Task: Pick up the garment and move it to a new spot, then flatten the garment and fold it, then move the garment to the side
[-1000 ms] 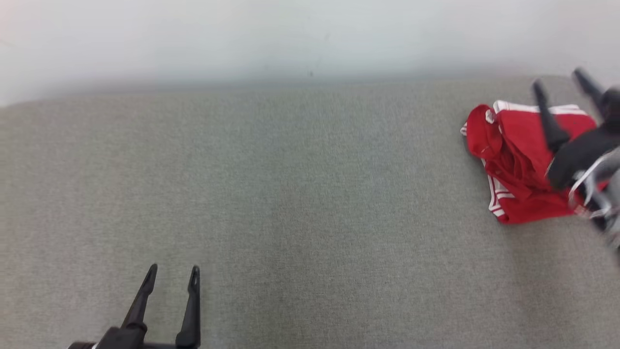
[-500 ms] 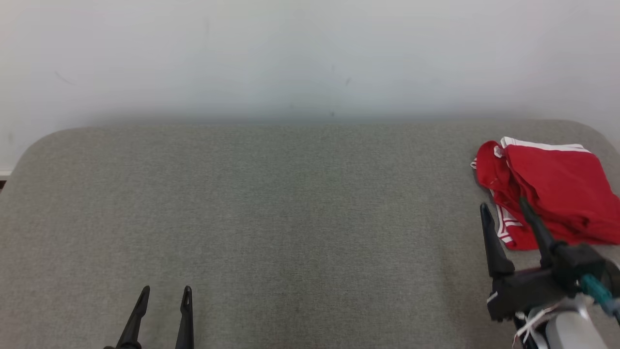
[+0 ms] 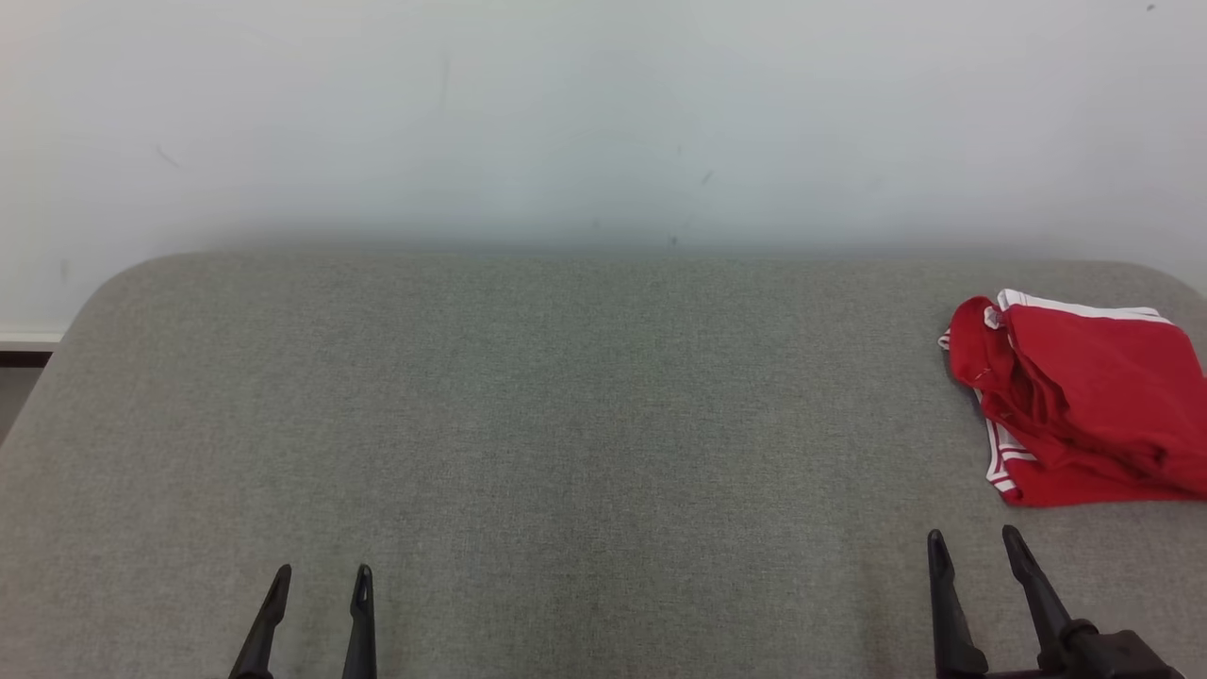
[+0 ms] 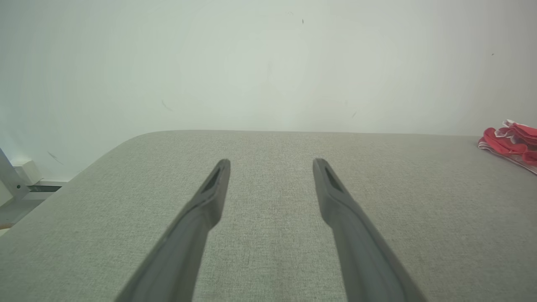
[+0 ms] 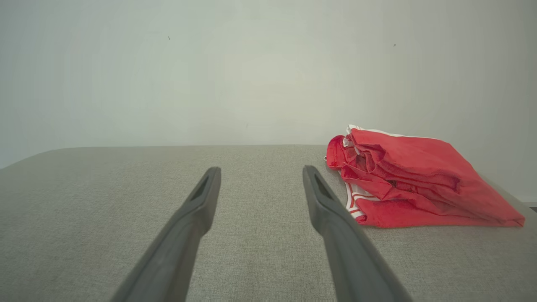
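The garment (image 3: 1084, 396) is red with white stripes and lies folded in a loose bundle at the far right of the grey padded table (image 3: 566, 424). It also appears as the garment (image 5: 411, 180) to the right of my right fingers and as the garment (image 4: 509, 140) at the far right edge. My right gripper (image 3: 974, 540) stands open near the front edge, short of the garment and apart from it, nothing between its fingers. At the lower left my left gripper (image 3: 321, 573) is open and empty over bare table.
A pale wall (image 3: 603, 113) rises right behind the table's far edge. The table's rounded left corner (image 3: 104, 283) drops to the floor, with a white skirting and metal frame (image 4: 16, 184) beyond it.
My right gripper has pulled back from over the garment to the front edge, leaving the garment lying on the table. The head camera has tilted, so the picture has shifted.
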You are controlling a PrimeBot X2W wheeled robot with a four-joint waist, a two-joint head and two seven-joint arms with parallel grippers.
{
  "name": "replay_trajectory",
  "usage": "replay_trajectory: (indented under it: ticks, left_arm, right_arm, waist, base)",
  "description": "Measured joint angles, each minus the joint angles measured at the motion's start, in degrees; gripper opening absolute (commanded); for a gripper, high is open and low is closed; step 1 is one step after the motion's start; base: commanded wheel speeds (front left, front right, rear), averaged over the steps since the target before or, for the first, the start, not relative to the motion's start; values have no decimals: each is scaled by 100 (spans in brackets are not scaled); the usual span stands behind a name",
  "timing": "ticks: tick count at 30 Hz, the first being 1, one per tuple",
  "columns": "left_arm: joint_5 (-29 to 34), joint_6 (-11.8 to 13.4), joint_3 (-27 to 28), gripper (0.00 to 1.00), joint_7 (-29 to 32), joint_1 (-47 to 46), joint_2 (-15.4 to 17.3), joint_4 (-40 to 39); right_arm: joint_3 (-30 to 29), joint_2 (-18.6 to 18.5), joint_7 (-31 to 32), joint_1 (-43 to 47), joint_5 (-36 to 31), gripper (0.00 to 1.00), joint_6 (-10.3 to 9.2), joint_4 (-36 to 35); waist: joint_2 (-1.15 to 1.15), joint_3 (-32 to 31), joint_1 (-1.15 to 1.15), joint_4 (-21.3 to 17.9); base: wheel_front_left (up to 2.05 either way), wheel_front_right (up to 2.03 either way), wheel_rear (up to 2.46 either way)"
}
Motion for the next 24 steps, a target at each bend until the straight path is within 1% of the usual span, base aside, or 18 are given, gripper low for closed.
replay_trajectory:
  ticks: [7,15,24]
  left_arm:
    - [-1,0,25,100,0,65,-21,14]
    - [16,0,120,100,0,65,-31,85]
    - [-54,0,68,100,0,65,-40,157]
  right_arm:
    - [-203,104,0,141,-112,100,0,-19]
    - [-231,138,0,188,-134,100,0,73]
    - [-183,144,0,183,-98,100,0,166]
  waist:
    - [1,-39,0,-110]
    - [1,-53,0,-193]
    - [1,-48,0,-213]
  base:
    - [0,0,0]
    - [0,0,0]
    - [0,0,0]
